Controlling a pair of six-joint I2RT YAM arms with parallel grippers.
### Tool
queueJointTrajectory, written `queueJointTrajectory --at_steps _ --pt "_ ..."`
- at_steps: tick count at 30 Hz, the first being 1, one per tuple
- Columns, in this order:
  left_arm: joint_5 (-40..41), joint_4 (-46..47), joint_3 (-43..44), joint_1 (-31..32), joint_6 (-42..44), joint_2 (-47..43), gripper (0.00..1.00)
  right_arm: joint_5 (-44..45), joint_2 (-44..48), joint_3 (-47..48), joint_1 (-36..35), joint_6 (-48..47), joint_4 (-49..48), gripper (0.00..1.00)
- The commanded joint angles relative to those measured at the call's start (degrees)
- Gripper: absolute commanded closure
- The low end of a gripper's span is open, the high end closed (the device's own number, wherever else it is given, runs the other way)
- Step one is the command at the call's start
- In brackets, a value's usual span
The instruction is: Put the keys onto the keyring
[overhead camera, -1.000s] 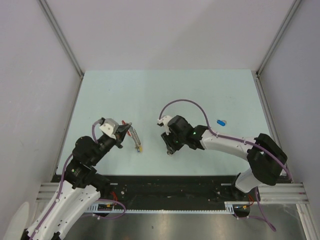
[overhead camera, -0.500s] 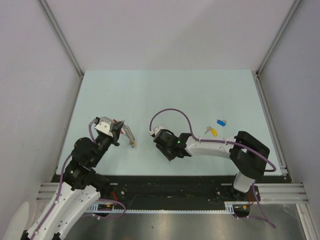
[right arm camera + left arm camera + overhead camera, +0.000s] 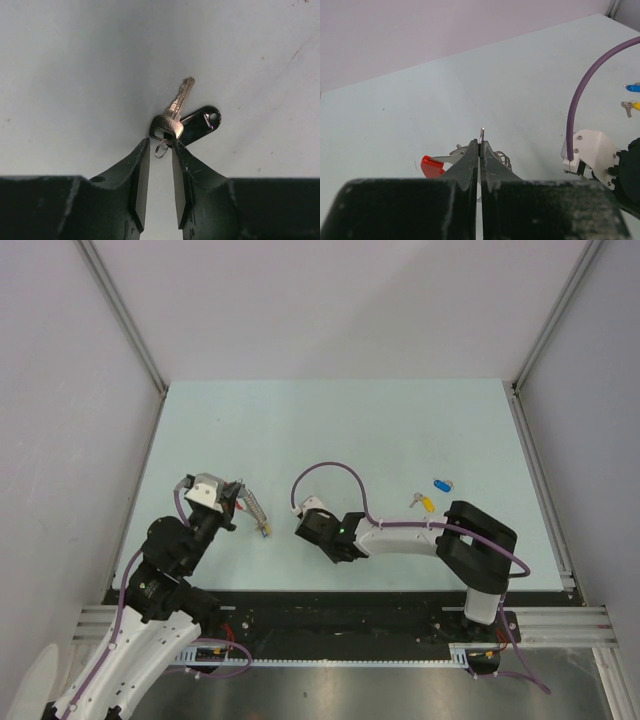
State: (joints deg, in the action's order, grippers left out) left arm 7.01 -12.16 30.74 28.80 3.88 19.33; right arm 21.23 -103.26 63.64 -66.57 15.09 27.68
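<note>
The keyring [image 3: 256, 510] is a grey metal ring with a red curved section [image 3: 432, 165] and a wire coil. My left gripper [image 3: 231, 503] is shut on its thin metal edge [image 3: 482, 133], holding it at the table's left. A silver key with a black oblong tag [image 3: 199, 123] lies on the table in the right wrist view. My right gripper [image 3: 160, 145] is open, jaws a narrow gap apart, with the key's small split ring [image 3: 161, 148] between the tips. In the top view my right gripper [image 3: 312, 528] hides this key. No blue-tagged key shows clearly.
A yellow-tagged key [image 3: 423, 502] and a short blue tag with a whitish end [image 3: 442, 484] lie on the table at the right, behind the right forearm. Both also show at the right edge of the left wrist view, the yellow one [image 3: 633, 106] nearer.
My right arm has swung left and nearer, uncovering the yellow-tagged key. My left gripper has drawn the keyring a little to the left.
</note>
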Motion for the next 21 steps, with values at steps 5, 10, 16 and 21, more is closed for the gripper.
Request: queueJointTrajectory --at_steps 5,10,16,21 --pt "0.3 2.7 1.4 -0.2 -0.6 -0.3 1.00 4.0 -2.5 2.5 -1.1 1.6 1.8 0.75" --pt "-0.1 2.8 1.4 -0.3 -0.6 -0.2 1.00 5.0 -2.6 2.9 -1.5 1.7 3.1 0.78" --pt "-0.5 2.8 1.4 -0.2 -0.6 -0.2 1.00 5.4 -1.8 3.2 -1.8 2.0 4.3 0.78" --pt "-0.7 2.8 1.4 -0.2 -0.5 -0.1 1.00 5.7 -0.9 3.5 -1.9 1.7 4.7 0.78"
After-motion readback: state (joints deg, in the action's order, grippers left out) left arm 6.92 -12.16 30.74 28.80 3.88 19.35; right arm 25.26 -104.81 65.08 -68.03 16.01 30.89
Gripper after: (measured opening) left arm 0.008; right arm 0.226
